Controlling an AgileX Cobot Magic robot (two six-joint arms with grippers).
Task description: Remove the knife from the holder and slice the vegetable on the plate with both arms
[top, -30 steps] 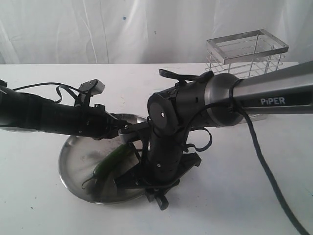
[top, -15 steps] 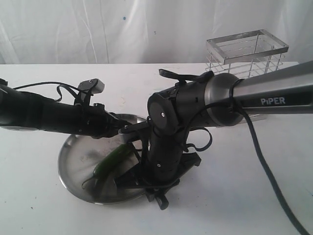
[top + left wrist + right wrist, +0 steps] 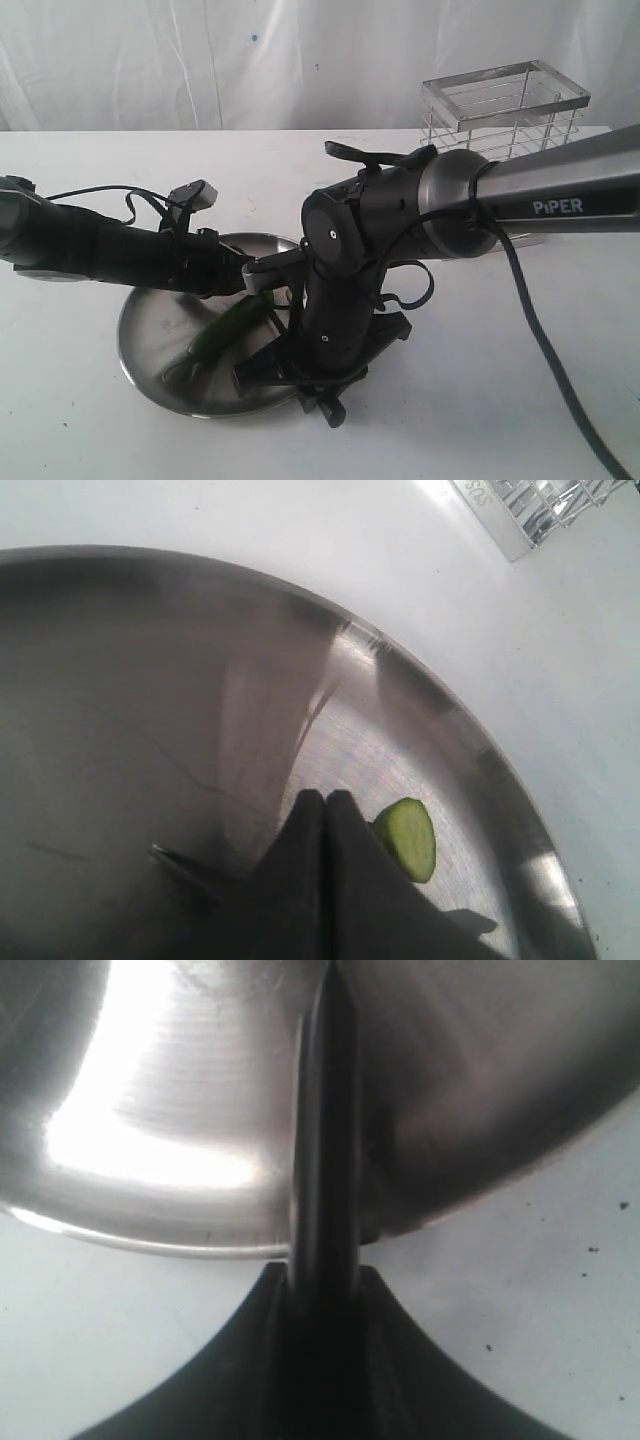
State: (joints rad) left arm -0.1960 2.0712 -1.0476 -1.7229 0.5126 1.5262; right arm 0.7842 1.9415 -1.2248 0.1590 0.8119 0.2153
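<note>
Plate (image 3: 150,680): carries vegetable (image 3: 405,838) slice.
Left hand (image 3: 325,802): pressed shut, just beside slice.
Right hand (image 3: 322,1285): clamped on knife (image 3: 322,1130).

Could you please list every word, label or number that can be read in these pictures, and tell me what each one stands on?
"PiPER": white letters on the right arm's grey tube, in the exterior view.
Dark characters on the flat metal edge of the holder, in the left wrist view: cut off at the picture's edge and too blurred to read.
No other text shows in any view.
</note>
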